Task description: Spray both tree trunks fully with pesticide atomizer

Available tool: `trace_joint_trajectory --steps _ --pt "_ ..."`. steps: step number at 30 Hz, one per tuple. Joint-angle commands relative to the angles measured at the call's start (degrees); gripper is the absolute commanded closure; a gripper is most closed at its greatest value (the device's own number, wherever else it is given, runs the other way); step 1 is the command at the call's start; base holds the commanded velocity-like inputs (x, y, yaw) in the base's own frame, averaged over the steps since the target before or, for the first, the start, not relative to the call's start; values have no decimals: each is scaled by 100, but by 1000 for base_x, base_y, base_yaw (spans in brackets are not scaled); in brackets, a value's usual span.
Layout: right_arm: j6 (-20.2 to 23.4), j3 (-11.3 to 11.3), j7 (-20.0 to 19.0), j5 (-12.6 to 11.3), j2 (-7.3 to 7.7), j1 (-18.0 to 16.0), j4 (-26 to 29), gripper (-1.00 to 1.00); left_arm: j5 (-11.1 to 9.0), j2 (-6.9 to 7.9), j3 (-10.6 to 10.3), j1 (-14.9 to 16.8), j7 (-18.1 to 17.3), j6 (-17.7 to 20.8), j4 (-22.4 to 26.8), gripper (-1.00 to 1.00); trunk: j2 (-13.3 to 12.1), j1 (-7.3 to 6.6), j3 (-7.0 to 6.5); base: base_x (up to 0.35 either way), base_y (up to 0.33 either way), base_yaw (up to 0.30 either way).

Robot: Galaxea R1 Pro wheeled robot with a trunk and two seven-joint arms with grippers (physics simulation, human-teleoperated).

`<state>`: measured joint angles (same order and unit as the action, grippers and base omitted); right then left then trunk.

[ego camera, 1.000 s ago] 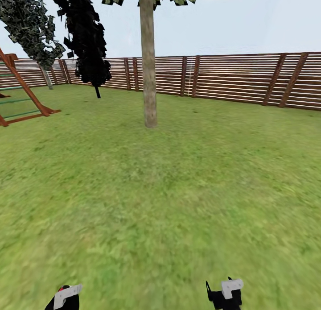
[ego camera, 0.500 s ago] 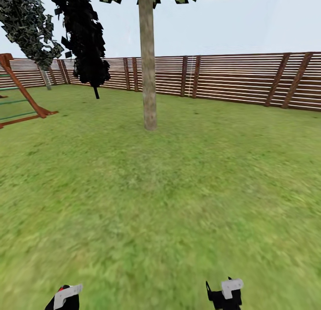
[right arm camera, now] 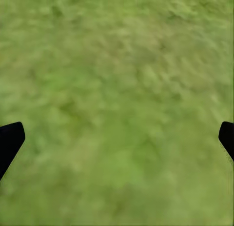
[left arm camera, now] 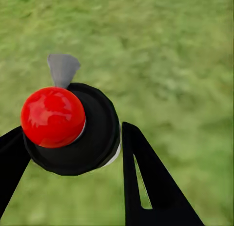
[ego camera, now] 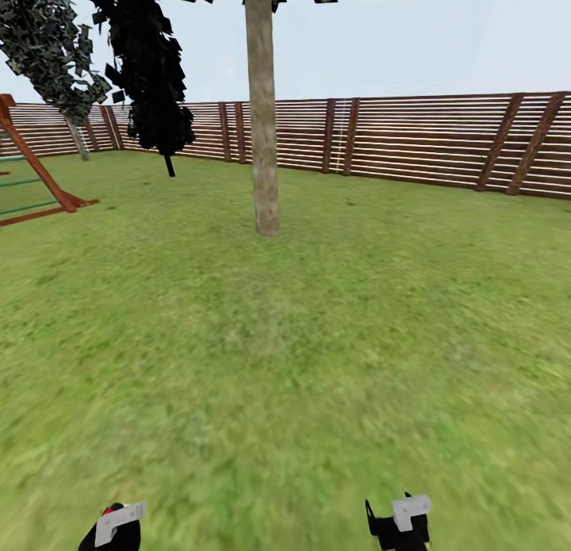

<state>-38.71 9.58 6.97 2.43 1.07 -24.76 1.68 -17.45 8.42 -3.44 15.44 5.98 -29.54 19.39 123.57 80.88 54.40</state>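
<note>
The pesticide atomizer has a shiny red ball top, a black round cap and a grey nozzle. My left gripper is shut on it, one black finger on each side, above the grass. In the head view the left gripper sits at the bottom edge with a speck of the red top showing. My right gripper is open over bare grass, and appears low in the head view as right gripper. One tree stands ahead. Its thick grey-tan tree trunk rises from the lawn, well beyond both grippers.
A brown slatted fence rings the lawn. A black-leaved tree and a leaning grey-leaved tree stand at the back left. A red-brown wooden play frame is at the left edge. Open grass lies between me and the trunk.
The whole view has shifted: the trunk's base sits slightly lower and nearer, and the play frame has slid toward the left edge. Both grippers keep their places in the picture.
</note>
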Motion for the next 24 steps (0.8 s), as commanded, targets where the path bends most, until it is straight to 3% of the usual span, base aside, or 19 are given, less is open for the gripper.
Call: trace_joint_trajectory --steps 1,7,24 --pt "-5 44 61 23 -8 -3 -2 -100 -4 11 -36 3 43 -19 5 100 2 3 5 340 0 153" --pt "-5 36 68 20 -16 -3 -1 -100 -5 5 -34 3 48 -25 12 100 2 3 5 340 0 207" --pt "-5 35 68 21 -18 -3 -2 -100 39 14 -53 -6 439 -25 310 100 2 3 5 340 0 7"
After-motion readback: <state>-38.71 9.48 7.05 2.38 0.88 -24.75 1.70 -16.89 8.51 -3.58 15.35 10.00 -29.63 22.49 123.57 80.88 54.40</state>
